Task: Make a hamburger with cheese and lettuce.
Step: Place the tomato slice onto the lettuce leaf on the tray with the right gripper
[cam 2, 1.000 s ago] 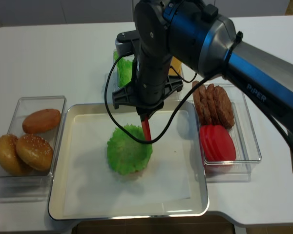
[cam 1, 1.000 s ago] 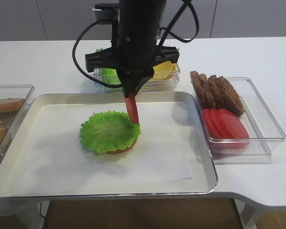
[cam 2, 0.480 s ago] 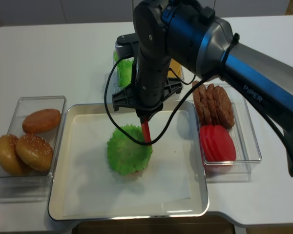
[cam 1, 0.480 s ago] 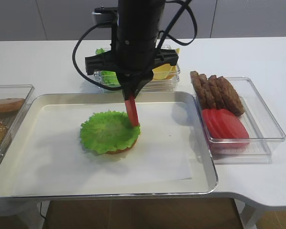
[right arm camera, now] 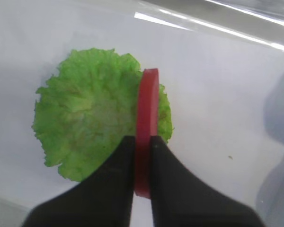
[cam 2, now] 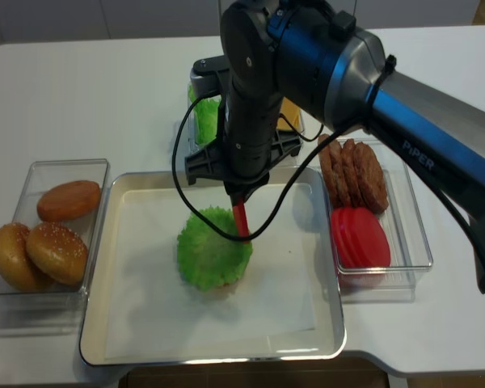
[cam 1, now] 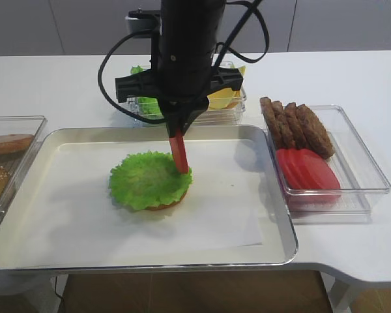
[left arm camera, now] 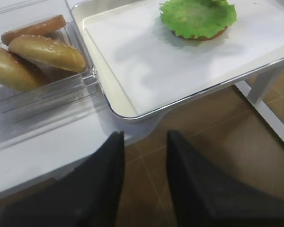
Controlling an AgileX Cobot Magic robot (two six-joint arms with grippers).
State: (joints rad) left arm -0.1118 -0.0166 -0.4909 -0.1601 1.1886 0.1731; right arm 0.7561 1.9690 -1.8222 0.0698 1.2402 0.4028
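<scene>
Exterior high view: bun base and lettuce [cam 1: 148, 180] sit mid-tray [cam 1: 274, 248]; cheese [cam 1: 223, 98] waits in the far container. Right wrist view: right gripper [right arm camera: 142, 156] is clamped on an upright tomato slice [right arm camera: 146, 109] over the hamburger's [right arm camera: 97, 125] right edge. Left wrist view: left gripper [left arm camera: 143, 161], partly open and empty, hangs off the table's near edge.

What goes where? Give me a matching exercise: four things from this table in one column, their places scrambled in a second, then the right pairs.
Things
1. lettuce
2. tomato slice
3. meat patties
4. bun halves

Places
A. in the clear tub left of the tray
B. held on edge in the right gripper
C. at the far end of the clear tub right of the tray
D. flat on the bun base on the tray

Pairs: 1-D, 2-B, 3-C, 4-A
</scene>
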